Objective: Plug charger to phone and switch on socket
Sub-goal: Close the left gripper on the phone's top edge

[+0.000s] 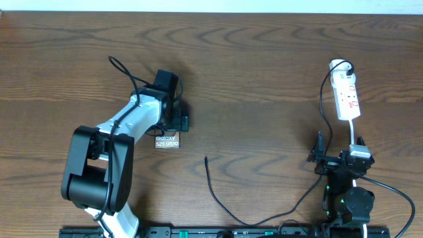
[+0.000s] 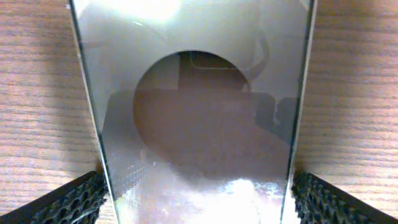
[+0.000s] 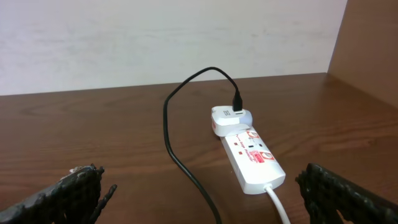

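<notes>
While L gripper (image 2: 196, 202) straddles phone (image 1: 166, 141), R gripper (image 3: 205, 196) faces socket (image 3: 252, 158), open.

Even, bright light from above leaves only soft shadows on the brown wood-grain table (image 1: 264, 66). In the left wrist view the glossy dark flat phone (image 2: 199, 124) is blurred, with white glare at top and bottom and a murky round shape, possibly a reflection. The right wrist view is sharp.

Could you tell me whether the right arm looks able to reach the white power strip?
Probably yes: the right gripper is open and faces the narrow white oblong power strip directly; only its white cord and the thin black charger cable lie on the wooden table between them.
</notes>
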Robot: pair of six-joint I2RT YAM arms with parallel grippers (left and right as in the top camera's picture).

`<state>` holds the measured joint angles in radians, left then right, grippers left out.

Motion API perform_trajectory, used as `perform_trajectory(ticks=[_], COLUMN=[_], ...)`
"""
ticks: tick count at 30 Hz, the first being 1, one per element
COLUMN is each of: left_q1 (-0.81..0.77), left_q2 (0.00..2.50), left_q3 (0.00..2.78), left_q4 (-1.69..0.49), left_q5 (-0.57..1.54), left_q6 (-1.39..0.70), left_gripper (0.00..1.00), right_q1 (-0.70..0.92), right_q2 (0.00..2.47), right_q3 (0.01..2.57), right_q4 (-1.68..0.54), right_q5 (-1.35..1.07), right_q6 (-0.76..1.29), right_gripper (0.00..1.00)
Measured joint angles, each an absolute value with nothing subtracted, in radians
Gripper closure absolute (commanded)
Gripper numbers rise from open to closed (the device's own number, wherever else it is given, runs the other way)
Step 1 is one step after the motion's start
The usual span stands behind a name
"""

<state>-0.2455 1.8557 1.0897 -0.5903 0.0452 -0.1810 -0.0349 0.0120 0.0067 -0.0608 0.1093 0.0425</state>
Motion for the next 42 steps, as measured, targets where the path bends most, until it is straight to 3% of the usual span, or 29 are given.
perform_trajectory(ticks=[25,29,35,42], left_q1=[-0.244,-0.244,-0.241,-0.241], left_q2=[1.855,1.855,1.855,1.854], left_q3=[1.087,1.087,1.086,1.086], left_q4=[-0.587,-0.586,-0.585,-0.584], left_q5=[0.044,0.043,0.042,0.042], left_q6=[-0.184,-0.186,-0.187,-0.187], left_gripper=[0.0,0.1,0.12,0.22], right_q1=[-0.035,-0.035,-0.035,-0.035], right_q2=[0.012,0.012,0.012,0.012], right_q3=[0.007,0.007,0.007,0.007], right_q4=[-0.061,-0.061,-0.061,-0.061], right_q5=[0.109,0.109,0.11,0.109], right_q6=[0.043,0.043,0.043,0.043], right_gripper=[0.01,0.01,0.01,0.01])
